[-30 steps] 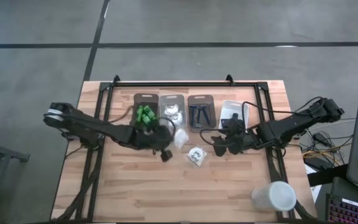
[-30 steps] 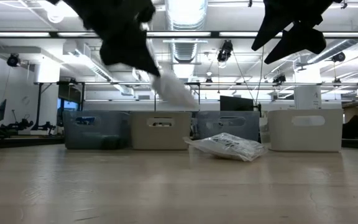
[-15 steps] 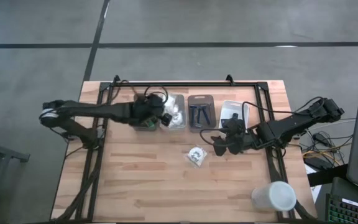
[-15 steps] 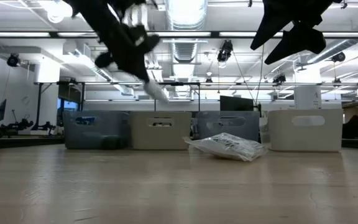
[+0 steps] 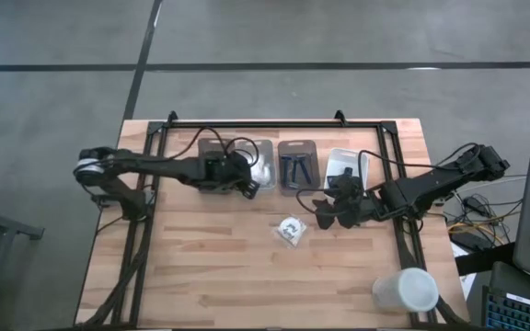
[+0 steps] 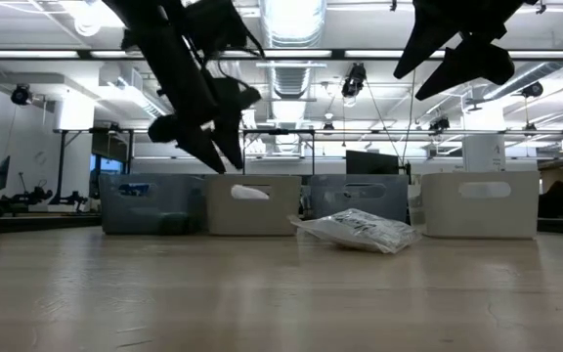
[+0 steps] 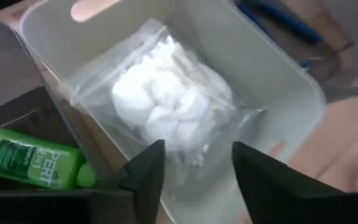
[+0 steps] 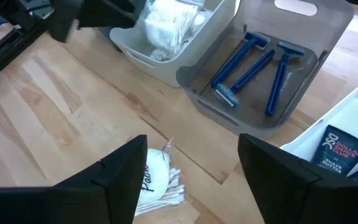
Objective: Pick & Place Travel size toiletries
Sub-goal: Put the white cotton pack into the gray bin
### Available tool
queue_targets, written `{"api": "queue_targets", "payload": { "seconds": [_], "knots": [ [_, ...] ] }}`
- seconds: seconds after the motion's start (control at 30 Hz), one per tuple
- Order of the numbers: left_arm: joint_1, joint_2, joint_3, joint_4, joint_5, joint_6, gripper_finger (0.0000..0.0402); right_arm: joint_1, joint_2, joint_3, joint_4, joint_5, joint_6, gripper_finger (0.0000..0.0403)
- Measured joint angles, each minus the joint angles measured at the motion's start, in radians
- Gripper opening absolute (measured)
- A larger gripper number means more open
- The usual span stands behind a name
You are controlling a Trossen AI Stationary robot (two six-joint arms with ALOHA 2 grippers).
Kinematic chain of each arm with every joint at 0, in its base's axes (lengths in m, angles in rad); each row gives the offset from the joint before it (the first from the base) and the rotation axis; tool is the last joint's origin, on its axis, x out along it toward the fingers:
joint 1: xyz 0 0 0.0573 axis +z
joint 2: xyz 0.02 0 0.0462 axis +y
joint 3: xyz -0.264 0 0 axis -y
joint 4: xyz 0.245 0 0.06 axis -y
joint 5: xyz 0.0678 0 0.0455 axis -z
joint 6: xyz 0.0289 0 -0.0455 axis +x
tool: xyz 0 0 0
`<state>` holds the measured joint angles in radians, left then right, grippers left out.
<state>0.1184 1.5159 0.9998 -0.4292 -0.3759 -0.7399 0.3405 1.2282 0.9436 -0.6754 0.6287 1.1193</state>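
Dropping a packet into the clear bin
We see left gripper jaws, clamped earlier, now parted above it; right gripper stays open high up to the right of another packet.

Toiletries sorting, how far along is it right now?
Mostly sorted. Green bottles, three razors and a black tube already sit in their bins. The left hand hangs open over the clear bin, where a white packet lies released. Left: one more packet on the table, with the right hand open high up to its right.
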Motion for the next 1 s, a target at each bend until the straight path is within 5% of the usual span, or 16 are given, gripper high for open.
{"api": "queue_targets", "payload": {
  "seconds": [0.17, 0.37, 0.5, 0.77, 1.0],
  "knots": [
    [-0.030, -0.086, 0.002, -0.044, 0.017, 0.011, 0.0235, 0.000, 0.000, 0.000, 0.000, -0.001, -0.009, 0.0242],
    [-0.122, -0.165, -0.002, 0.139, 0.297, 0.247, 0.0253, 0.000, 0.000, 0.000, -0.001, -0.002, -0.023, 0.0260],
    [-0.189, -0.137, -0.003, 0.228, 0.358, 0.267, 0.0248, 0.000, 0.000, 0.000, 0.000, -0.028, -0.023, 0.0274],
    [-0.272, 0.039, -0.005, 0.254, 0.384, 0.076, 0.0246, 0.039, 0.000, 0.000, 0.001, -0.088, -0.014, 0.0299],
    [-0.268, 0.187, -0.006, 0.292, 0.401, -0.306, 0.0246, 0.082, 0.000, 0.000, -0.001, -0.088, -0.002, 0.0310]
  ]
}}
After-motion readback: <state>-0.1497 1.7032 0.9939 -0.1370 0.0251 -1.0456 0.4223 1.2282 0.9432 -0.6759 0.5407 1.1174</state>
